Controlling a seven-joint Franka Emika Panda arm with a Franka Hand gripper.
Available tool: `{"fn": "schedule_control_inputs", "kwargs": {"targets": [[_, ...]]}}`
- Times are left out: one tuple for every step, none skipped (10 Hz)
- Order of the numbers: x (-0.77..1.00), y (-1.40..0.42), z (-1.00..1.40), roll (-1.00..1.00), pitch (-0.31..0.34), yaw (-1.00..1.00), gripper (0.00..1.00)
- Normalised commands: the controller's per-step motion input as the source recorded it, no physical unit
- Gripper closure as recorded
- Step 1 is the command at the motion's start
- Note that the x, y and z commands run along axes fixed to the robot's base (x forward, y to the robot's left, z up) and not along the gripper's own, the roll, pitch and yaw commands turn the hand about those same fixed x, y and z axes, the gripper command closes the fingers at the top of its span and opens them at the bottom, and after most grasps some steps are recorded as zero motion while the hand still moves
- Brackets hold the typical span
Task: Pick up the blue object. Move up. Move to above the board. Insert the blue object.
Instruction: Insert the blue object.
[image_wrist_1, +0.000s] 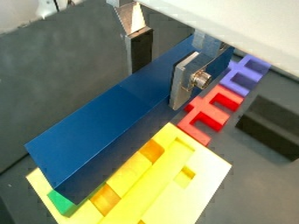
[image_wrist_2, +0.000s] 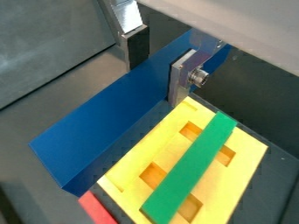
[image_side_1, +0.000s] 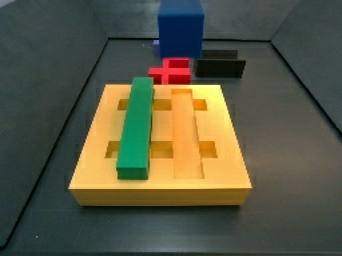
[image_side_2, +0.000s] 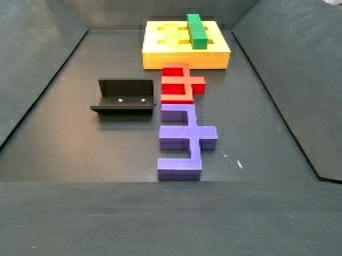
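My gripper (image_wrist_1: 163, 66) is shut on the blue object (image_wrist_1: 105, 122), a long dark blue bar. One silver finger plate (image_wrist_1: 187, 79) presses its near face and the dark pad of the other finger (image_wrist_1: 138, 48) sits against its far face; both wrist views show this (image_wrist_2: 160, 61). The bar (image_wrist_2: 105, 118) hangs in the air beside and above the yellow board (image_wrist_2: 176, 153). In a side view the bar (image_side_1: 181, 25) shows end-on above the far end of the board (image_side_1: 160, 192), with the gripper out of frame. In the other side view neither shows, only the board (image_side_2: 167, 40).
A green bar (image_side_1: 136, 125) lies in one groove of the board, also seen in a wrist view (image_wrist_2: 193, 171). A red stepped block (image_side_2: 181, 82) and a purple-blue block (image_side_2: 183, 140) lie in a row beyond the board. The fixture (image_side_2: 123, 97) stands beside them.
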Motion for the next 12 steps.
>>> {"fn": "schedule_control_inputs", "kwargs": {"targets": [[0.23,-0.28,-0.98,0.02,-0.134,0.04,1.00],[0.25,-0.22,-0.94,0.03,-0.153,0.08,1.00],[0.28,-0.13,-0.89,0.06,-0.161,0.11,1.00],[0.34,-0.15,-0.65,0.20,-0.174,0.03,1.00],[0.33,-0.11,-0.62,0.24,-0.160,0.04,1.00],[0.19,-0.11,-0.58,0.27,-0.170,0.10,1.00],[0.01,-0.21,-0.56,0.29,-0.193,0.16,1.00],[0.00,-0.23,-0.63,0.27,-0.173,0.12,1.00],[-0.30,-0.14,-0.73,0.13,-0.229,0.00,1.00],[-0.22,-0.06,-0.55,0.04,-0.030,0.00,1.00],[-0.17,0.00,-0.40,0.00,0.000,0.00,1.00],[0.00,0.00,-0.40,0.00,-0.003,0.00,1.00]]}}
